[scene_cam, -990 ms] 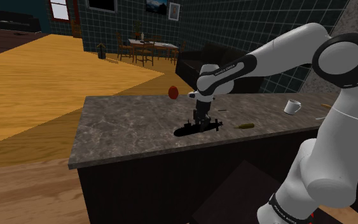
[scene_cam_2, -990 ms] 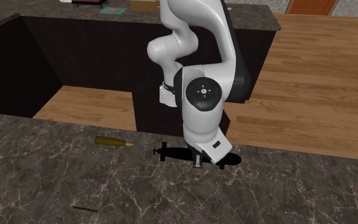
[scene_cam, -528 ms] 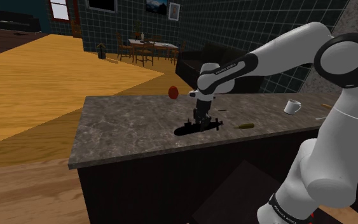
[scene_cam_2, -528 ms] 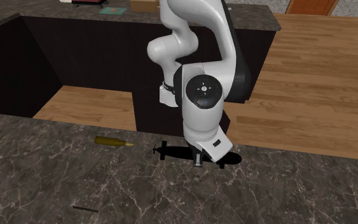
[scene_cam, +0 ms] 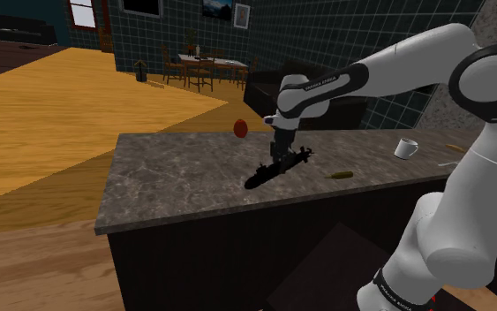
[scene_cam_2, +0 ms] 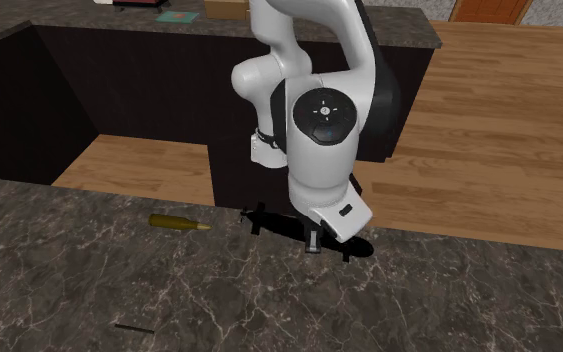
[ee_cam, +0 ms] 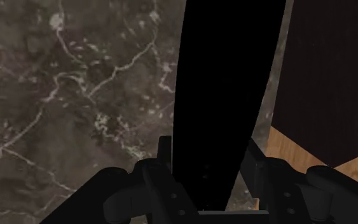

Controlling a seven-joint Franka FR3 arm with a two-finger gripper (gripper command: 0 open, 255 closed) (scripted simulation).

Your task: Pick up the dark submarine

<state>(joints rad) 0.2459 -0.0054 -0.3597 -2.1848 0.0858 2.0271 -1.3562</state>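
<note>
Black submarine (ee_cam: pixel 228 76), clasped by gripper (scene_cam: pixel 280 164), hangs tilted above countertop (scene_cam: pixel 167 177).

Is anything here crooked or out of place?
The black submarine hangs tilted in the shut gripper, one end higher, just above the dark marbled counter. Nothing else looks odd.

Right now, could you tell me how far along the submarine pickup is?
Done: the claw is shut on the submarine.
In hand: the lift. The submarine hangs tilted, seemingly just off the counter.
Left: raising it well clear.
</note>
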